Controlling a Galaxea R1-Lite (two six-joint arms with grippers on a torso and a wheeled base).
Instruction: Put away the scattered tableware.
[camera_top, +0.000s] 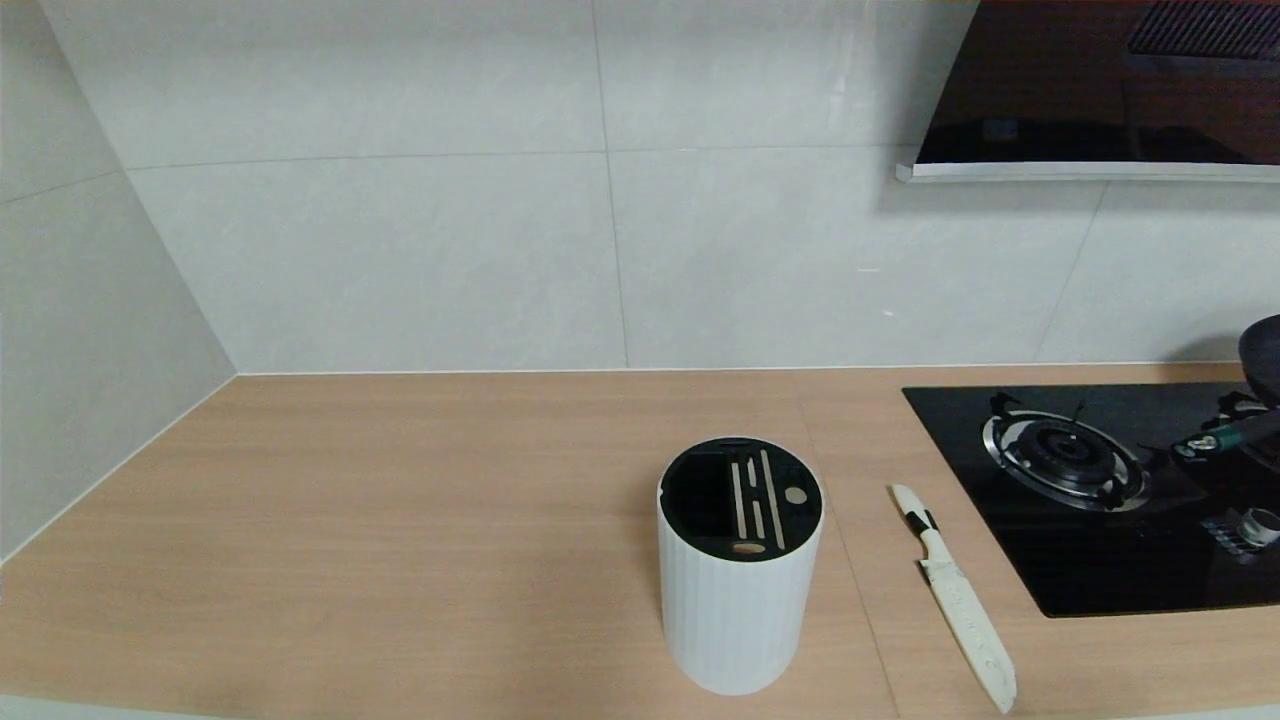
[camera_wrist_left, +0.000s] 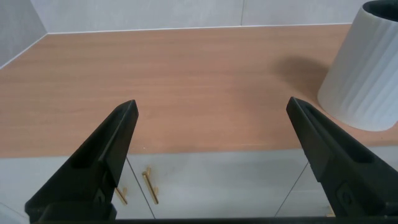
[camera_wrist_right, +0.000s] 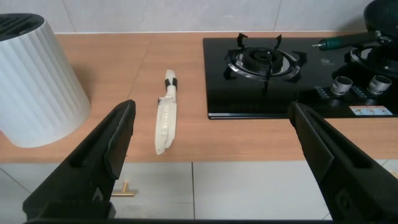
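1. Left gripper (camera_wrist_left: 211, 104): two dark wedge-shaped fingers spread wide with nothing between them, hanging off the counter's front edge, to the left of the knife holder. Right gripper (camera_wrist_right: 211, 106): likewise spread wide and empty, off the front edge to the holder's right.
2. Knife (camera_top: 955, 597): one, cream-white blade and handle with a black band at the grip. It lies flat just to the right of the holder without touching it, tip toward the front edge and handle toward the wall.
3. Knife holder (camera_top: 738, 590): one upright white cylinder with vertical ribbing. Its black top plate carries a wide open compartment, several narrow slots and two small holes.
4. Countertop (camera_top: 400, 520): light wood grain, smooth, running left of the holder to a corner and right beneath the hob.
5. Hob (camera_top: 1120, 560): one black glass panel, right of the holder beyond the knife, with a ringed metal burner (camera_top: 1063, 447) and two metal knobs (camera_wrist_right: 342, 85). A dark pan (camera_top: 1262, 355) sits at its far right.
6. Wall (camera_top: 400, 250): large pale grey tiles behind the holder.
7. Range hood (camera_top: 1100, 90): dark glossy panel with a metal lip, above and to the right of the holder.
8. Cabinet doors (camera_wrist_left: 186, 186): pale fronts with thin brass handles, below the counter.
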